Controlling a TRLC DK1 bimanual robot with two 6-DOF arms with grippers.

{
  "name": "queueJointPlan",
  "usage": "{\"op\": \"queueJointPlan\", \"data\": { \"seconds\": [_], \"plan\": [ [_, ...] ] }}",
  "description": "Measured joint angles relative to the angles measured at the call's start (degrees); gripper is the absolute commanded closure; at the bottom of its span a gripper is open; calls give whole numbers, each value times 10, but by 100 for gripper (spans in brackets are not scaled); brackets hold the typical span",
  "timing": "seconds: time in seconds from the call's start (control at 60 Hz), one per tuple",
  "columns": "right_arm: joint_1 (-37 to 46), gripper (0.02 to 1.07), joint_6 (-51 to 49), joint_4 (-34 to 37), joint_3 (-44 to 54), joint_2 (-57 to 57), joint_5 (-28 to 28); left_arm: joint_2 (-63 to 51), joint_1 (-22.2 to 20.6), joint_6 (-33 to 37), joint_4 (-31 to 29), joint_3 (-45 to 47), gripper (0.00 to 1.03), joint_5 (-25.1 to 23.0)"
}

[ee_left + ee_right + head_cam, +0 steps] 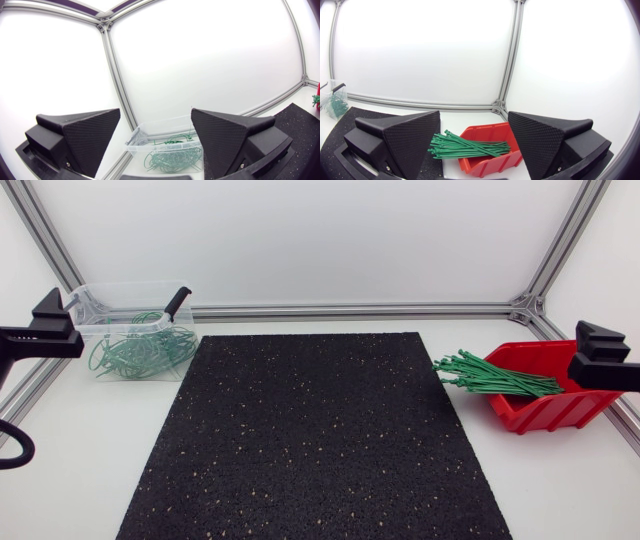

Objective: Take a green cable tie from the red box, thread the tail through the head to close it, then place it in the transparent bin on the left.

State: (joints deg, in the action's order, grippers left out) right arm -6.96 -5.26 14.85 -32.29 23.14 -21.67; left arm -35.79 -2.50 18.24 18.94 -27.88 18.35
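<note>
A red box (545, 408) stands at the table's right side with a bundle of straight green cable ties (490, 376) sticking out over its left rim. At the far left stands a transparent bin (130, 320) holding several closed green ties (140, 352). My left gripper (55, 320) hangs at the left edge beside the bin, fingers apart and empty. My right gripper (598, 350) hovers over the red box's right end, likewise open and empty. The left wrist view has the bin (165, 145) ahead between the open fingers (85, 137). The right wrist view shows the red box (490, 150) and ties (470, 147) between its fingers (547, 137).
A black speckled mat (310, 435) covers the middle of the table. An aluminium frame rail (350, 310) runs along the back edge, with angled posts at both corners. A black clip (177, 302) sits on the bin's rim.
</note>
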Motion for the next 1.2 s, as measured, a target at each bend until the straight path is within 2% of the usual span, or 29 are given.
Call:
{"op": "queueJointPlan", "data": {
  "seconds": [0.117,0.317,1.0,1.2],
  "plan": [
    [0,8,-10,-1,21,-36,1,24,-1,-11,-3,29,6,0],
    [13,9,-10,-22,76,-78,40,83,-6,-35,-25,68,6,-7],
    [61,12,36,-131,289,-214,202,294,14,-139,-158,224,7,-144],
    [67,13,40,-139,310,-228,215,347,21,-167,-185,255,7,-177]
  ]
}}
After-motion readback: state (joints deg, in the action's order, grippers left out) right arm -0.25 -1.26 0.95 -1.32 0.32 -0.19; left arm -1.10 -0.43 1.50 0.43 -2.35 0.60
